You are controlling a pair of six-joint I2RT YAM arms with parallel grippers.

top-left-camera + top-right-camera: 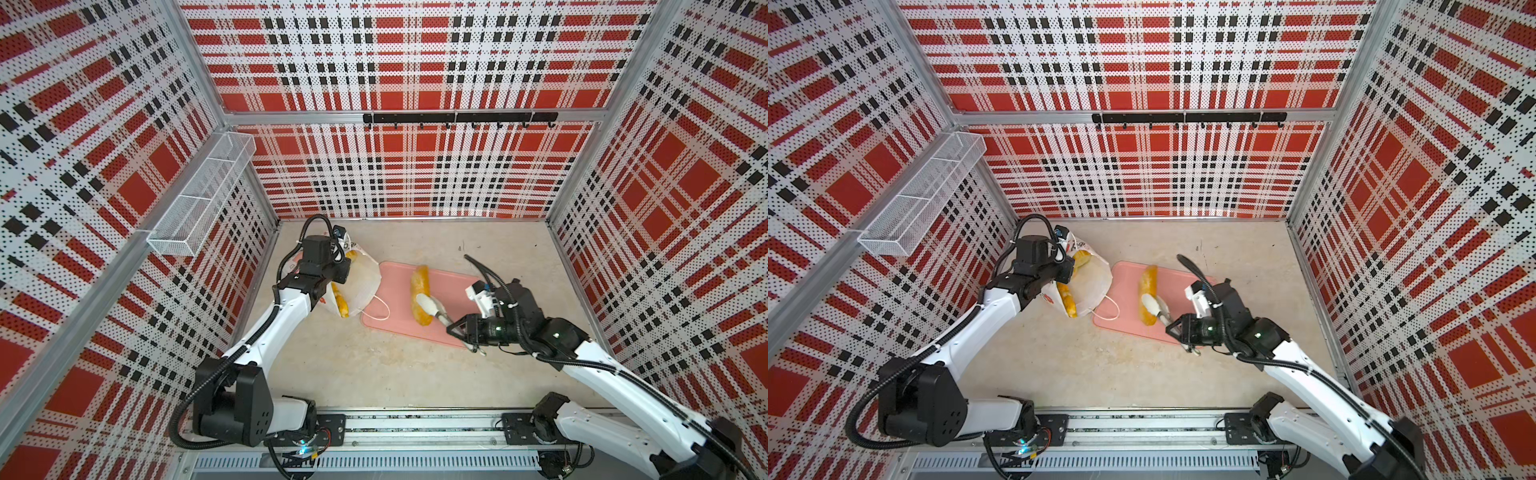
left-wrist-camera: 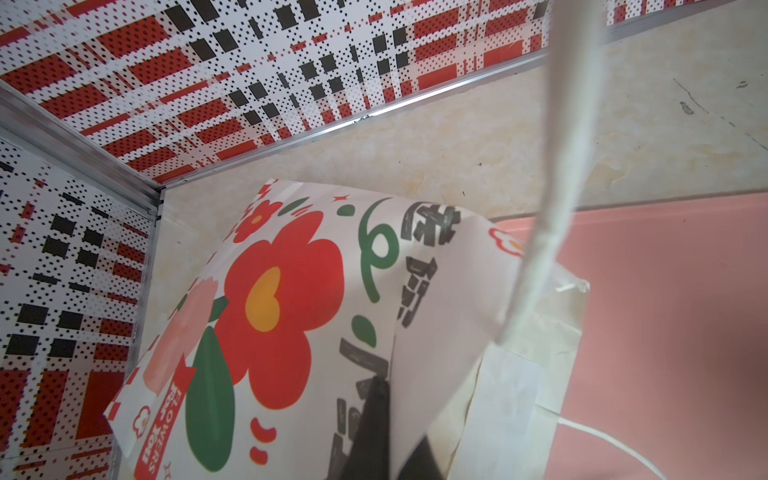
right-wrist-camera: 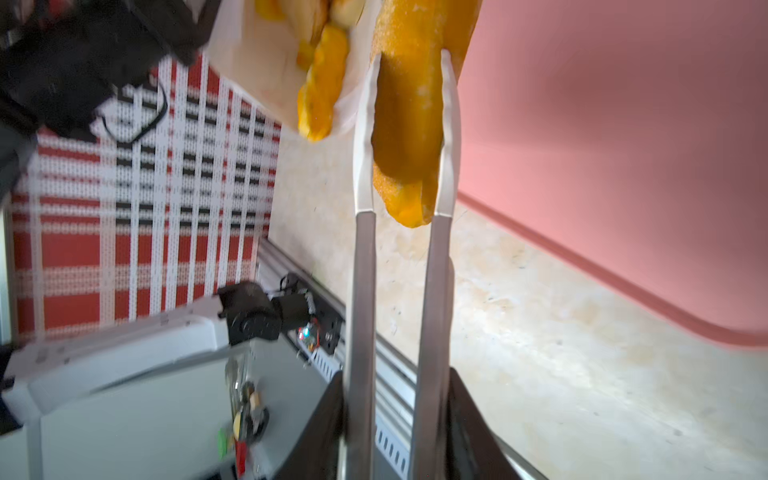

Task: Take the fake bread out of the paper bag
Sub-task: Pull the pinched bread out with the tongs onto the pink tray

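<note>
**A:** What can go wrong from here?

**B:** The baguette (image 1: 419, 291) is pinched by the tongs (image 3: 361, 270) near one end only. Most of its length sticks out beyond the tong tips, away from the right claw (image 1: 455, 329). With a glossy crust and smooth white pads, I'd expect it to pivot or slide out if the arm swings fast. I can't tell whether it rests on the pink tray (image 1: 451, 291) under the tips or hangs just above. If it's released from height, it may roll off the rim.

**A:** Anything else?

**B:** The paper bag (image 1: 365, 278) lies tipped over, out past the tong tips, with its mouth facing the right claw. Its cord handle (image 1: 376, 309) lies on the tray. A twist loaf (image 1: 341, 305) pokes out of the mouth. A hard tug from the left claw (image 2: 390, 432) could tear the paper or dump the rest.

**A:** Claw state?

**B:** The right claw is clenched on the tongs' metal arms, squeezing them partway together. Both white tips touch the baguette, one on each side, and the claw itself touches no bread. The left claw is clamped fully down on a fold of the bag near its mouth.

**A:** How much bread is left?

**B:** There are more yellow loaves inside the bag, but the count is hidden.
</note>
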